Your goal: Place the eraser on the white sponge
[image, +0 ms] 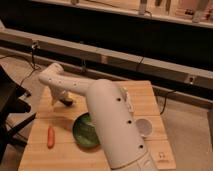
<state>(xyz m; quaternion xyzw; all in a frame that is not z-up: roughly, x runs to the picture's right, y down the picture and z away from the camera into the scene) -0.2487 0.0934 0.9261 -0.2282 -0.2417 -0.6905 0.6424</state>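
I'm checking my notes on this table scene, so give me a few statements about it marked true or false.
The carrot lies on the table, left of the green bowl. True.
The white cup sits inside the green bowl. False: it stands on the table, right of the arm.
The gripper is over the table's far left part. True.
The gripper is directly above the carrot. False: the carrot lies nearer the camera, apart from it.

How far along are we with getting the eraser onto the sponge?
Nothing looks finished yet. In hand: the gripper sits low at the far left of the table, by what looks like the eraser, a small dark block; grip unclear. Left: carrying it to the white sponge, which I can see, just beyond the arm.
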